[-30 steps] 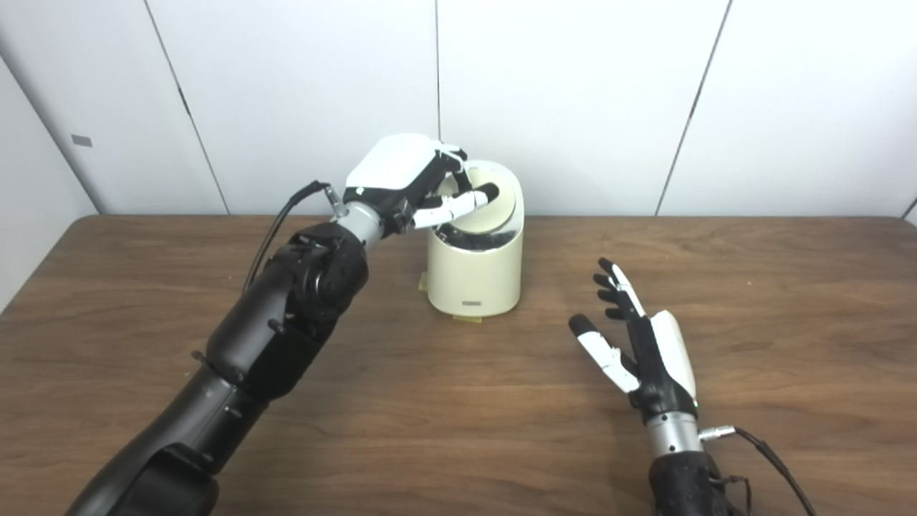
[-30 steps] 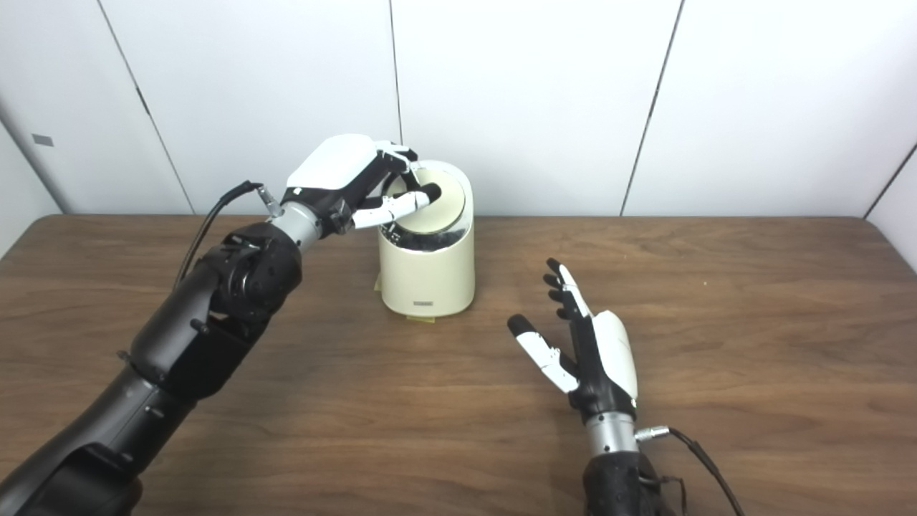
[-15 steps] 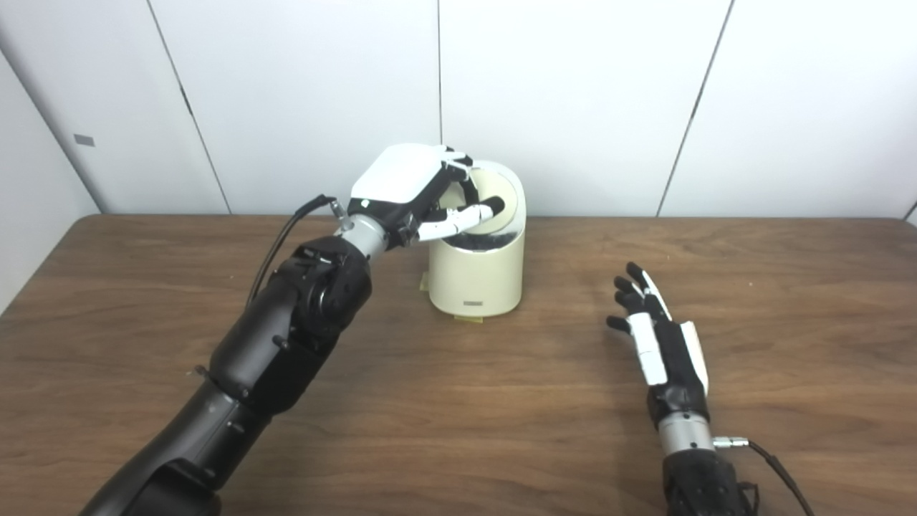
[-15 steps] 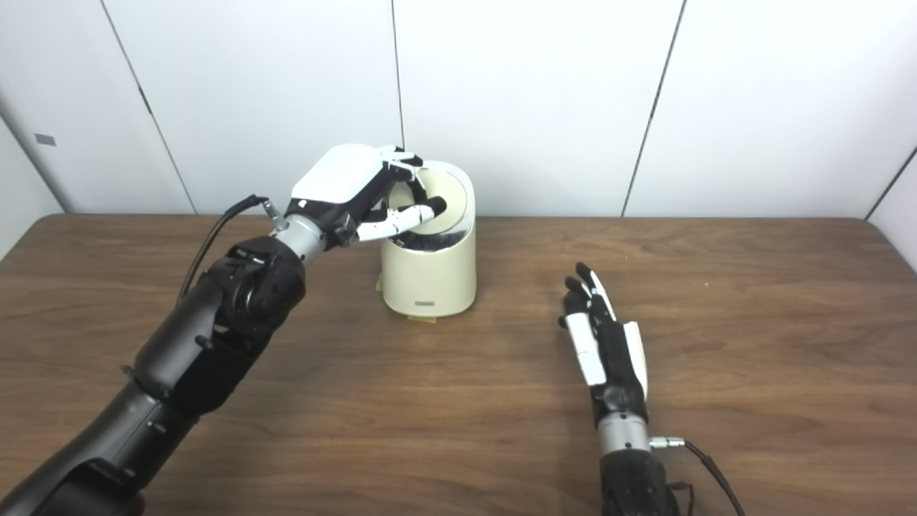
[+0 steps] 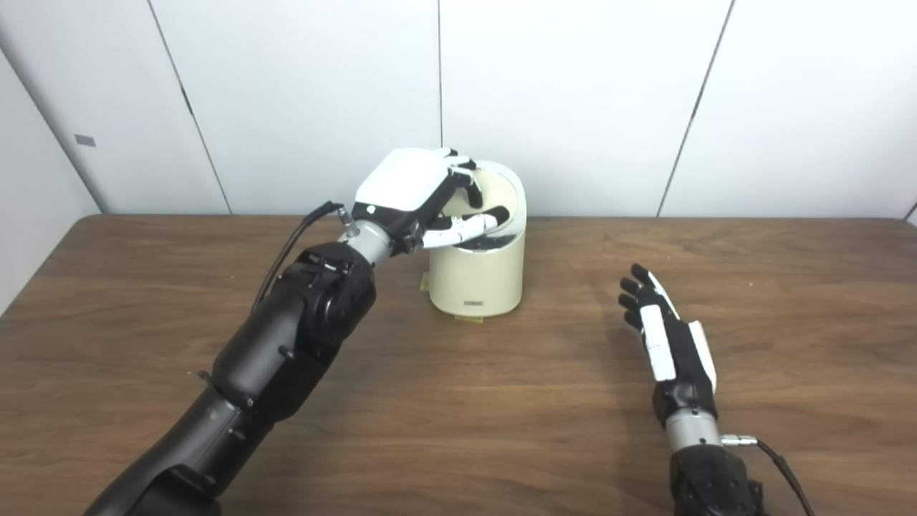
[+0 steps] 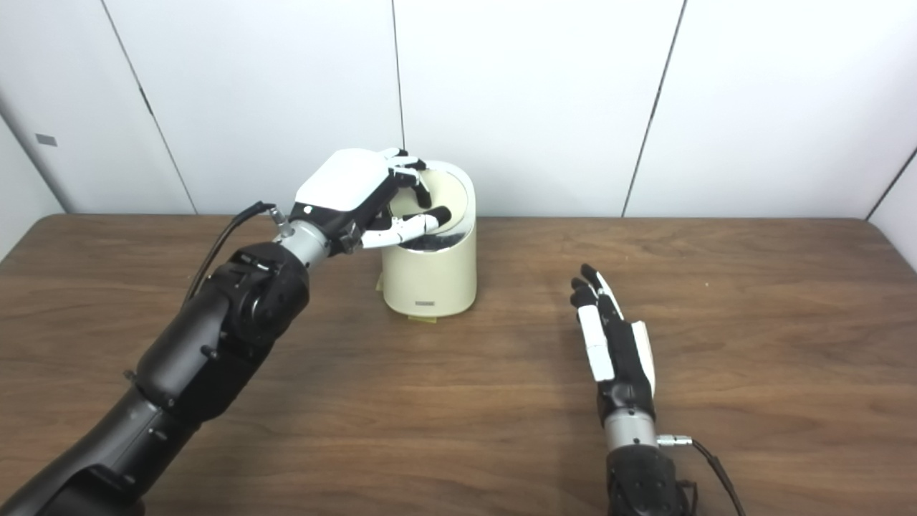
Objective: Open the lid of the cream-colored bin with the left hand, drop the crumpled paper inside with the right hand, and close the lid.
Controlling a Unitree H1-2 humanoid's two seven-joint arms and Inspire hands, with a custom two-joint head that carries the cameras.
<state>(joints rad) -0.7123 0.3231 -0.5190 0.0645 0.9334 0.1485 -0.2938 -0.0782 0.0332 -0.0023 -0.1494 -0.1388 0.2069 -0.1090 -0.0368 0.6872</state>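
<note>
The cream-colored bin (image 5: 476, 276) stands at the back middle of the wooden table (image 5: 458, 401). Its round lid (image 5: 506, 192) is shut, with a glossy dark band in front of it. My left hand (image 5: 415, 188) is on the lid, fingers curled over its upper left edge and thumb stretched across its top. My right hand (image 5: 670, 344) is to the right of the bin and nearer to me, low over the table, open, fingers straight and pointing away, holding nothing. No crumpled paper shows in either view, and the bin's inside is hidden by the shut lid.
White wall panels (image 5: 573, 100) stand right behind the bin. A bit of yellowish tape (image 5: 423, 284) sticks out at the bin's base. A black cable (image 5: 294, 233) loops off my left wrist.
My left hand has come down a little over the shut lid. My right hand has drawn back to the right, turned edge-on, and its thumb has folded in.
</note>
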